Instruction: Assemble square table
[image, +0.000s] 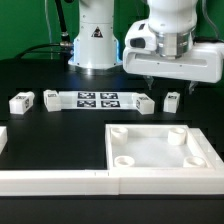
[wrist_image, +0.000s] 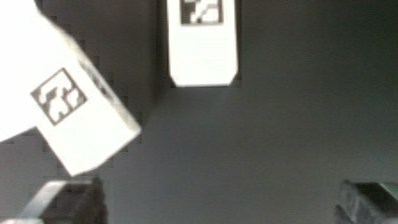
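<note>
Where the black table (image: 60, 140) stretches out before a green backdrop (image: 25, 25), the arm's white base (image: 95, 42) stands at the back and the marker board (image: 97, 99) lies flat in front of it. Four short tagged legs sit in that same row: the outer left leg (image: 21, 102) and the inner left leg (image: 52, 97) lie on the exterior view's left of the board. The inner right leg (image: 145, 102) is just beside its other end, and the outer right leg (image: 171, 100) a little farther right. A long white border rail (image: 50, 181) runs along the near edge. The square tabletop (image: 160, 150) lies rim-up near the front at the exterior view's right, beside that rail, with a round corner socket (image: 124, 133) in each corner of its tray. The gripper (image: 166, 82) hangs above the two right legs. In the wrist view its fingertips (wrist_image: 63, 200) are spread wide with only dark table between them, and two tagged legs lie beyond them, apart from each other.
</note>
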